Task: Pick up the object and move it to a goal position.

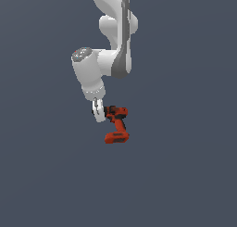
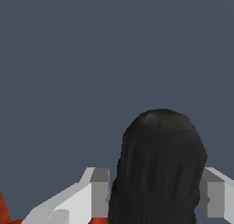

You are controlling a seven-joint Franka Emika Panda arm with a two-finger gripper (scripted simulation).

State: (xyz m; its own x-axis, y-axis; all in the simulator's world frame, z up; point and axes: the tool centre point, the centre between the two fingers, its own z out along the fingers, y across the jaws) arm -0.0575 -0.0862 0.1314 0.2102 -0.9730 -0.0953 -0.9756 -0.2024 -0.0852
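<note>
The object is a small red-orange drill point(image 1: 117, 125) with its battery base toward the bottom of the exterior view and its black chuck end beside my gripper point(image 1: 98, 113). In the wrist view the black chuck point(image 2: 157, 168) is between my gripper's point(image 2: 155, 193) two grey fingers point(image 2: 99, 189), with a thin gap showing between it and the left finger. Slivers of the drill's red body show near that picture's edge. The frames do not show whether the drill rests on the floor or hangs above it.
A plain dark grey-blue surface point(image 1: 185, 175) surrounds the drill on every side. The white arm point(image 1: 115, 31) comes down from above the gripper. No other objects or goal marker show.
</note>
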